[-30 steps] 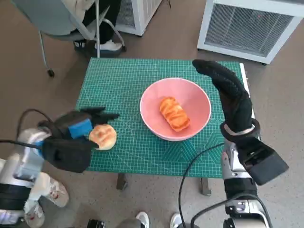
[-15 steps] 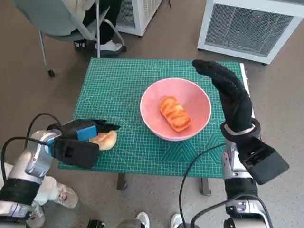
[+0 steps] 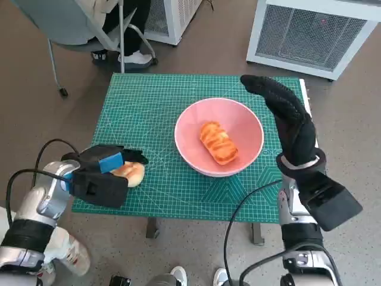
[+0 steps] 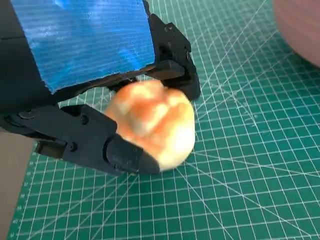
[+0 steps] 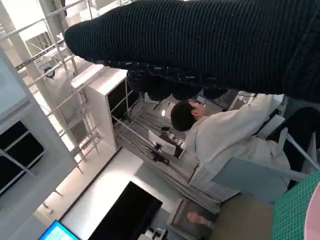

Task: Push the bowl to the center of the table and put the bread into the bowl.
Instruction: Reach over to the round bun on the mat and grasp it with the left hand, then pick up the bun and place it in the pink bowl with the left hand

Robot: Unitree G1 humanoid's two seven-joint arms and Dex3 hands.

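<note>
A pink bowl (image 3: 244,128) stands near the middle of the green cutting mat (image 3: 149,107), and a glazed bread (image 3: 218,143) lies inside it. Near the mat's front left corner lies a second bread, a round roll (image 3: 132,173). My left hand (image 3: 102,173) holds this roll. In the left wrist view its black fingers (image 4: 120,156) touch the roll (image 4: 157,122) on both sides, and the roll rests on the mat (image 4: 250,165). The bowl's rim (image 4: 302,27) shows in a corner. My right hand (image 3: 287,116) is raised just right of the bowl with its fingers stretched out, holding nothing. The glove (image 5: 200,45) is a dark band.
A grey chair (image 3: 71,30) and a person's shoes (image 3: 136,57) are beyond the table's far left corner. White slatted cabinets (image 3: 315,33) stand behind. Black cables (image 3: 238,220) hang by the front edge. A seated person in white (image 5: 225,140) shows in the right wrist view.
My left hand has drawn in over the roll and its fingers have closed round it. The bowl, its bread and my right hand have not moved.
</note>
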